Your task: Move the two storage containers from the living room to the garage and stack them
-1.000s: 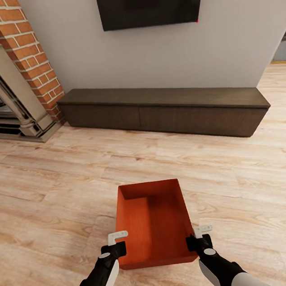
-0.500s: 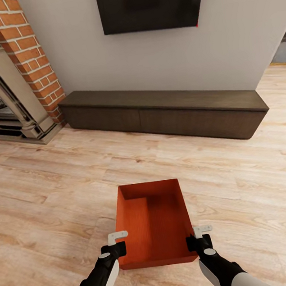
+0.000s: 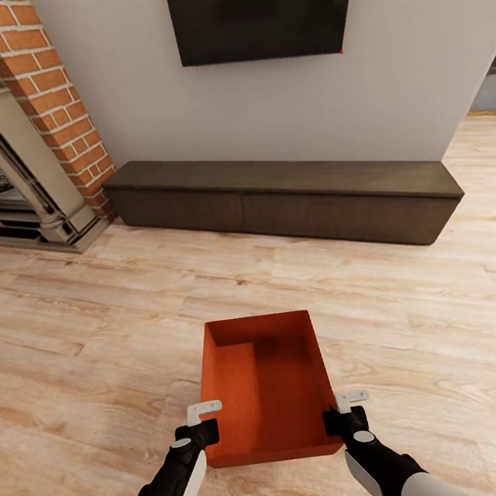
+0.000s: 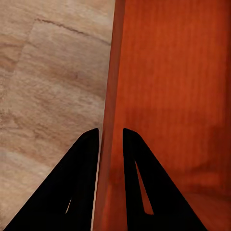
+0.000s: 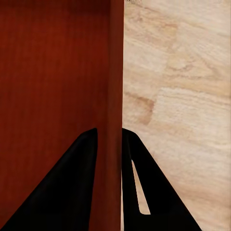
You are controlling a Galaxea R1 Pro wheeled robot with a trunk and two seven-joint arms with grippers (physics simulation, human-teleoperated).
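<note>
light wood plank floor point(image 3: 74, 359) carries a long dark low bench point(image 3: 288, 199) and brick fireplace point(image 3: 26, 129).

Living room — TV point(image 3: 266, 9), brick fireplace point(image 3: 18, 130), bench point(image 3: 281, 200).

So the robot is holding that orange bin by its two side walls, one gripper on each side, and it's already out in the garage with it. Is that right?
Not quite: the place is wrong. The head view shows light wood plank floor, a black TV, a long dark bench and a brick fireplace, so this is the living room. The rest holds: the left gripper and right gripper each pinch a side wall of the orange storage container.
</note>
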